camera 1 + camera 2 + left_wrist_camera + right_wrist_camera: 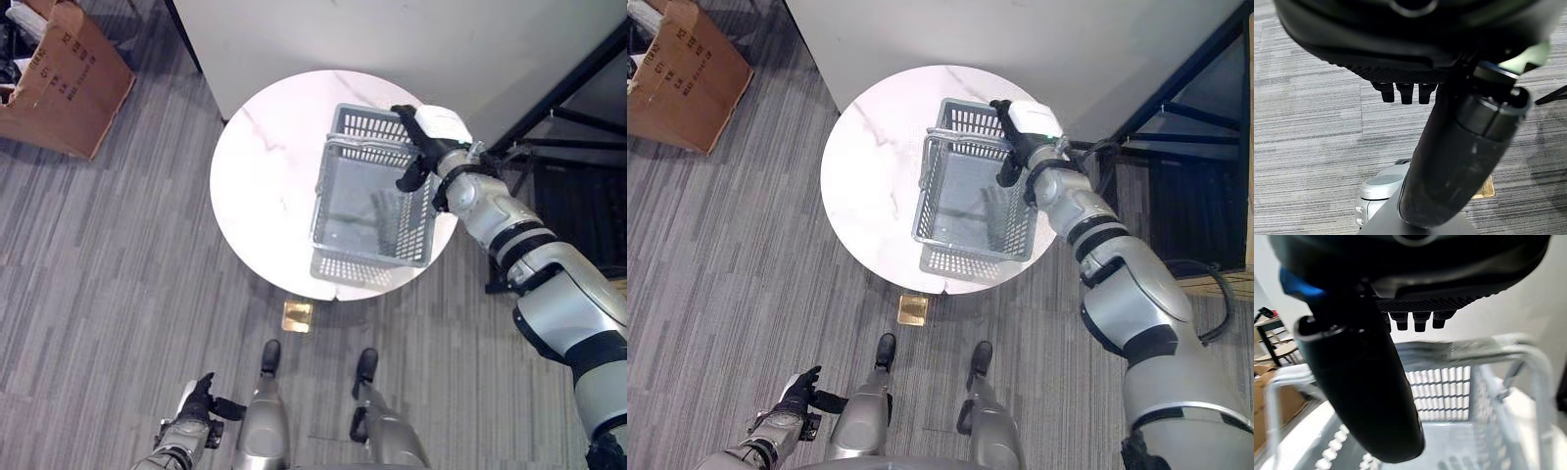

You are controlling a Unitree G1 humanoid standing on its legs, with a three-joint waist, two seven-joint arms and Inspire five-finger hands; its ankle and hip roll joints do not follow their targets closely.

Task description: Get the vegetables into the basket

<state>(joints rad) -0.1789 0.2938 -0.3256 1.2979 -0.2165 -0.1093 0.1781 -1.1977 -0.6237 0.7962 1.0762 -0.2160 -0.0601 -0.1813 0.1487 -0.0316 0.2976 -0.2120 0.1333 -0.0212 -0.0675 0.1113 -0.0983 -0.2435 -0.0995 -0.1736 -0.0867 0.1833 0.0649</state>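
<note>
As we scan from the left, we first meet a brown cardboard box (61,80) on the grey striped carpet floor (118,255), well apart from everything else. Low at the left, our left hand (200,399) hangs over that carpet; its fingers (1404,92) look loosely bent and hold nothing.

Next comes the round white marble-patterned surface (260,186), standing in front of a pale wall panel (392,39). On the floor just below the rim of the surface lies a small flat golden-brown square object (297,315); we cannot tell what it is.

On the right half of the surface sits the grey perforated plastic basket (377,211), its near end reaching over the rim. Its thin metal handles (367,145) stand raised across the far end. We see no vegetables inside it, and its floor looks bare.

Our right hand (423,147) is at the basket's far right corner, by the handles. Its fingers (1419,320) point forward over the rim, and we cannot tell whether they are clasping a handle or just resting there.

Farthest right stands a dark metal frame (563,88).
</note>
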